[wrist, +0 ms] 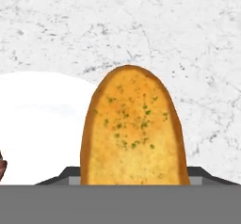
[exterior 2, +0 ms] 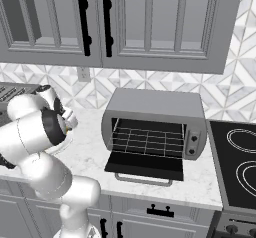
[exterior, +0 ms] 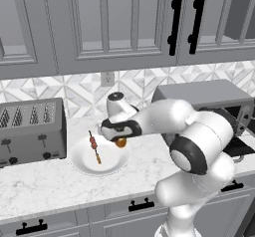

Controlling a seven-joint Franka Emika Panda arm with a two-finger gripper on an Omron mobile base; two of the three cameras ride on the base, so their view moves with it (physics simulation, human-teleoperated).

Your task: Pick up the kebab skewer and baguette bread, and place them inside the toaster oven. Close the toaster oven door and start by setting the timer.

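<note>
Clamping the baguette bread (wrist: 132, 129), the end effector (exterior: 119, 137) hangs low over the white plate (exterior: 82, 162), its two dark finger tips flanking the base of the golden, herb-flecked piece in the hand view; the bread reads as gripped between them, just above the plate's edge and the marble desk (exterior: 45, 186). Beside it, on the plate, lies the kebab skewer (exterior: 94, 146), untouched, with its meat chunks toward the far end of the stick. Left of the plate stands a slotted toaster (exterior: 31, 130). Well off to the arm's right sits the toaster oven (exterior 2: 155, 127), its door (exterior 2: 147, 166) already dropped flat and the wire rack (exterior 2: 147, 139) bare. Judged from this, the step in hand is carrying the bread over. Doing it well means lifting straight up first so the skewer is not nudged, keeping the grip steady, then swinging across above the lowered door and entering level, low enough to set the bread on the rack without dropping it.
</note>
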